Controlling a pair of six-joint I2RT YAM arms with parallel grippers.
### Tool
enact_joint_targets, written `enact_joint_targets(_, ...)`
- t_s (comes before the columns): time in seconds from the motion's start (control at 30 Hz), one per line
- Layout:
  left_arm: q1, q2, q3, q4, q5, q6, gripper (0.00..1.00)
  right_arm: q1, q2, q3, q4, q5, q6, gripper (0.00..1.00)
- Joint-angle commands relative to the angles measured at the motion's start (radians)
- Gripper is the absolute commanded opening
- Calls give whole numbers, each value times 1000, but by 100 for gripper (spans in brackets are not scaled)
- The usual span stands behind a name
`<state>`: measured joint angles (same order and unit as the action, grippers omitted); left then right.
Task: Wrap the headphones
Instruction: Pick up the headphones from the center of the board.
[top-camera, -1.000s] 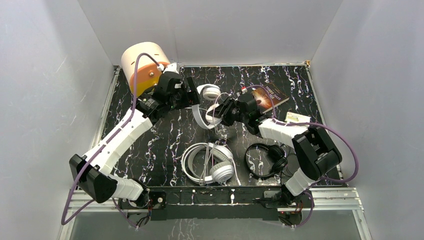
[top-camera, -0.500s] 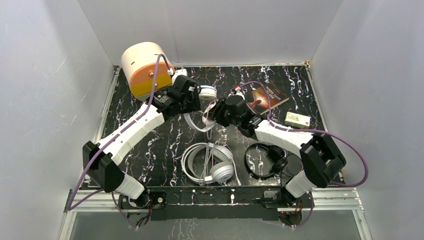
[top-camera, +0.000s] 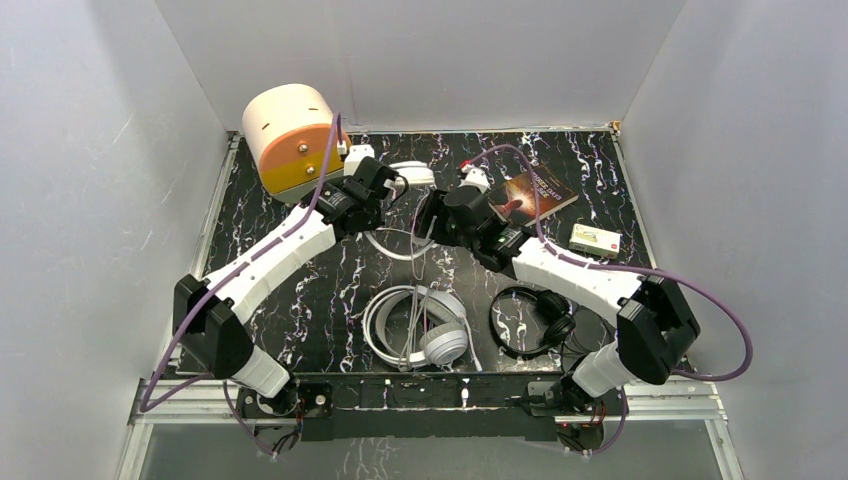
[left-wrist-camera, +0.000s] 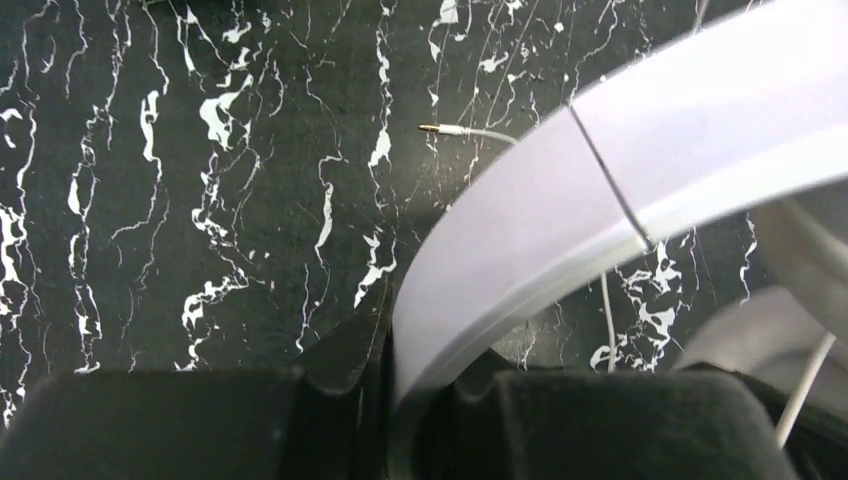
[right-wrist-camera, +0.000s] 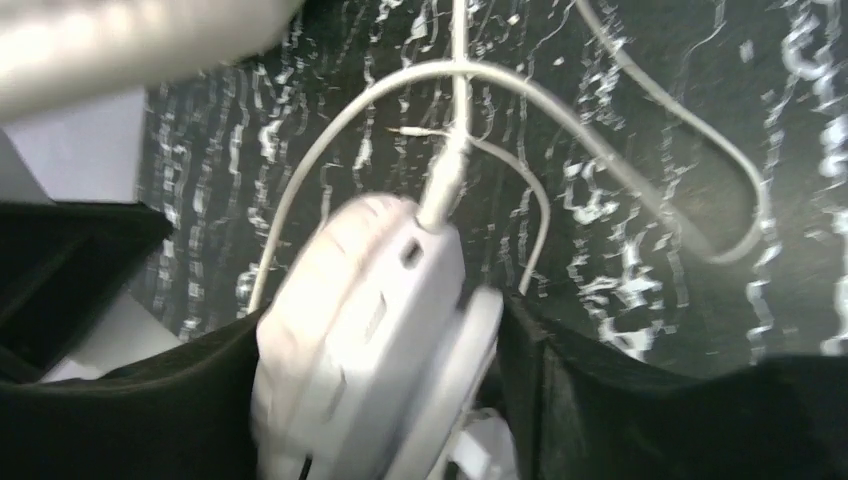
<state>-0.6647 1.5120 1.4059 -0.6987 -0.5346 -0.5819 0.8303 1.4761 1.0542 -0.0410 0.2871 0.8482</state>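
Observation:
The slimmer white headphones (top-camera: 412, 176) hang between my two grippers at the back middle of the table. My left gripper (top-camera: 390, 188) (left-wrist-camera: 415, 350) is shut on their flat white headband (left-wrist-camera: 600, 190). My right gripper (top-camera: 434, 214) (right-wrist-camera: 380, 340) has one white ear cup (right-wrist-camera: 370, 310) between its jaws, touching both fingers. Their thin cord (right-wrist-camera: 640, 190) loops over the table, and its jack plug (left-wrist-camera: 432, 128) lies on the surface. The big white over-ear headphones (top-camera: 420, 325) and the small black headphones (top-camera: 535, 318) lie near the front edge.
A round white and orange container (top-camera: 290, 135) stands at the back left, close to my left arm. A dark book (top-camera: 540, 192) and a small box (top-camera: 595, 238) lie at the back right. White walls close in the black marbled table (top-camera: 300, 300).
My left gripper has closed on the headband. It has moved lower, and the slim white headphones still hang between both grippers. The right jaws stand slightly wider.

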Motion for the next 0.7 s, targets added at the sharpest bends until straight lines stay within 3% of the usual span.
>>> enact_joint_targets(0.0, 28, -4, 121, 6, -114, 23, 0, -83, -25, 49, -195, -1, -321, 83)
enact_joint_targets(0.03, 46, 4, 141, 9, -124, 31, 0, -108, -30, 32, -218, -18, -381, 92)
enact_joint_targets(0.1, 93, 23, 194, 11, -114, 51, 0, -146, -40, 4, -273, -66, -497, 98)
enact_joint_targets(0.27, 128, 74, 301, 31, -200, 164, 0, -249, -96, -111, -352, -195, -613, 99)
enact_joint_targets(0.4, 129, 76, 317, 95, -305, 315, 0, -350, -65, -70, -485, -244, -644, 99)
enact_joint_targets(0.53, 129, 55, 308, 136, -197, 429, 0, -354, -129, 18, -449, -673, -684, 99)
enact_joint_targets(0.67, 129, 51, 294, 71, -77, 312, 0, -353, -180, 74, -283, -950, -546, 99)
